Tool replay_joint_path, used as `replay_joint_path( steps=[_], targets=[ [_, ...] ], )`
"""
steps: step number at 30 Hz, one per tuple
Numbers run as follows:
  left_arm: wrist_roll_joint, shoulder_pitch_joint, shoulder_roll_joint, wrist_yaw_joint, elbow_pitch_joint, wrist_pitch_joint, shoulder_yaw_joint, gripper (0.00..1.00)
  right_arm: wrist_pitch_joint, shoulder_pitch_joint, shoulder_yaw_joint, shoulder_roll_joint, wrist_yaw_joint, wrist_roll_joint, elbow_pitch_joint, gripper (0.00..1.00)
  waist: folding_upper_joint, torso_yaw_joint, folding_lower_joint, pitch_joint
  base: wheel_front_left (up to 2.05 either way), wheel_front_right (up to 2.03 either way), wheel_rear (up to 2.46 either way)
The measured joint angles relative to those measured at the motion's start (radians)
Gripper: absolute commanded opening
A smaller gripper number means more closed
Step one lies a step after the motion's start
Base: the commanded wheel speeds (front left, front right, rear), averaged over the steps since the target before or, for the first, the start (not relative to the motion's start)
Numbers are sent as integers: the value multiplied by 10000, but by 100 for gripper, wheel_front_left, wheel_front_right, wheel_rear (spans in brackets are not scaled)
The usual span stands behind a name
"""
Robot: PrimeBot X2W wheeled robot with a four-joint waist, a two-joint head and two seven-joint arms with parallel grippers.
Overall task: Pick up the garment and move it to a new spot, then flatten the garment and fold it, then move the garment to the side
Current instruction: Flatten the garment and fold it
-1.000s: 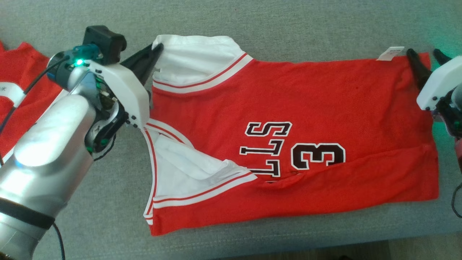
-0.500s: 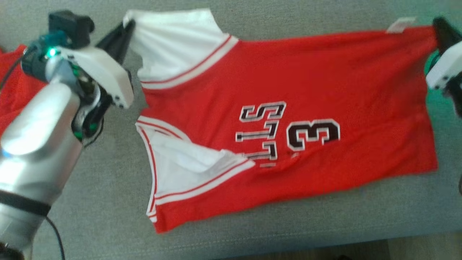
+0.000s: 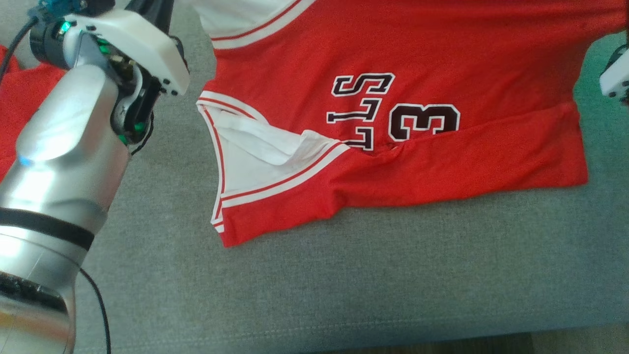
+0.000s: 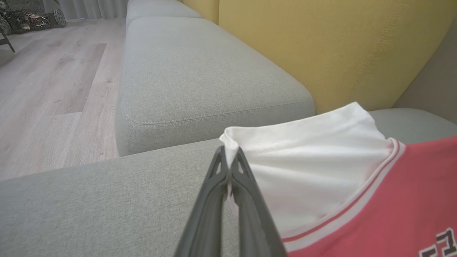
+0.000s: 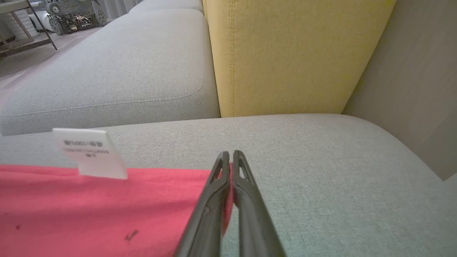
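L fingers (image 4: 214, 192) clamped shut on white strap tip of red garment (image 3: 442, 49). R fingers (image 5: 214, 200) pinched shut on red hem corner, just right of white tag (image 5: 89, 153). Garment stretched btwn both, near part rumpled on grey sofa cushion (image 3: 344, 285).

Garment (image 3: 442, 49) top beyond head view's edge

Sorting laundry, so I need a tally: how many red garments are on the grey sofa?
2. The jersey spans the sofa seat; a second red piece shows at the head view's left edge, behind the left arm. More may lie outside the frame.
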Motion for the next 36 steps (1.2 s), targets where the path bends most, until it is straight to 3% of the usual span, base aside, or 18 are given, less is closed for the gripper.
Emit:
replay_joint_path(
  steps=[11, 19, 30, 36],
  targets=[
    [15, 954, 130, -779, 203, -159, -709, 0, -249, 1116, 949, -213, 0, 867, -453, 0, 0, 115, 0, -891, 0, 0, 0],
    [-6, 2594, 1070, -940, -1522, 451, -1358, 0, 813, 2945, 1891, -938, 0, 1981, -1584, 0, 0, 230, -1, -1847, 0, 0, 0],
    [-533, 4861, 2748, -316, -5195, 2397, -2073, 0, 2197, 4675, 2460, -1862, 0, 3007, -2591, 0, 1, 555, -1, -2715, 0, 0, 0],
    [-606, 5462, 3068, 136, -6080, 2754, -2282, 0, 2830, 4879, 2619, -2021, 0, 3108, -2957, 0, 1, 501, -1, -2771, 0, 0, 0]
  ],
)
